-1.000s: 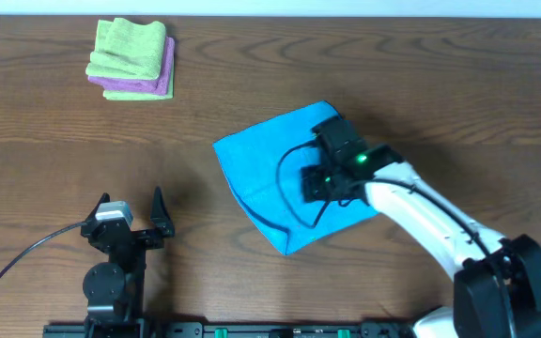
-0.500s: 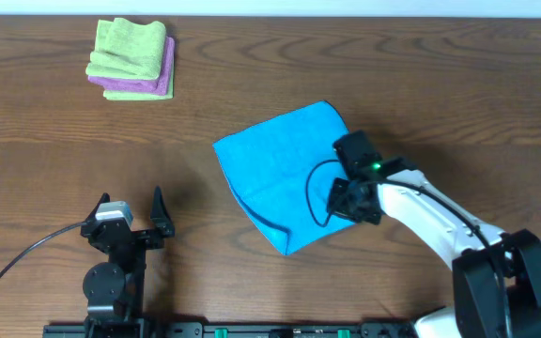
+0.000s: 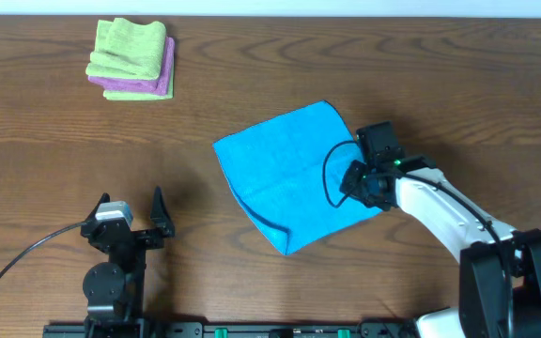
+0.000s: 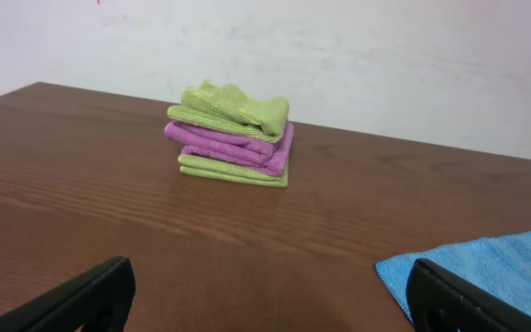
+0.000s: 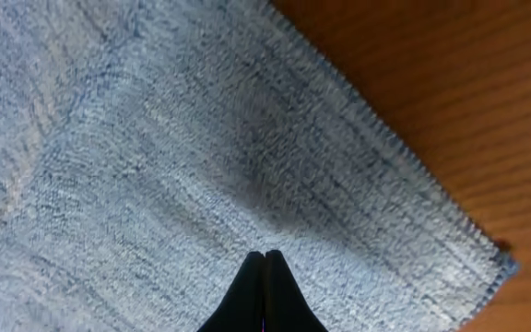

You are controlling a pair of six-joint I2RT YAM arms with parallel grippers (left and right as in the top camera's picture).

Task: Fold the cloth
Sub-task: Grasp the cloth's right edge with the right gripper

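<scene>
Surface (image 3: 346, 75): brown wood grain, bare across the whole far right.

Cloth (image 3: 285, 178): sky blue, lying flat just right of centre and turned corner-on like a diamond. A crease runs across it, and a dark edge line curves along its lower left side. Its left corner points to the left. Its right corner lies under the right arm's head.

Stack of green and purple cloths (image 3: 131, 59): folded and set at the far left corner, well apart from the blue cloth, with open wood between them.

Right gripper (image 5: 264, 267): the fingers are pressed together with no gap, and the tips rest on the blue cloth near its stitched edge, close to a corner. A shallow shadowed dimple sits just ahead of the tips. It cannot be told whether any fabric is caught between them. A black cable (image 3: 332, 174) loops over the cloth beside the arm's head.

Left gripper (image 3: 128, 205): at the near left, the fingers are spread wide and hold nothing. In the left wrist view the blue cloth's corner shows just beside one finger, apart from it.
</scene>
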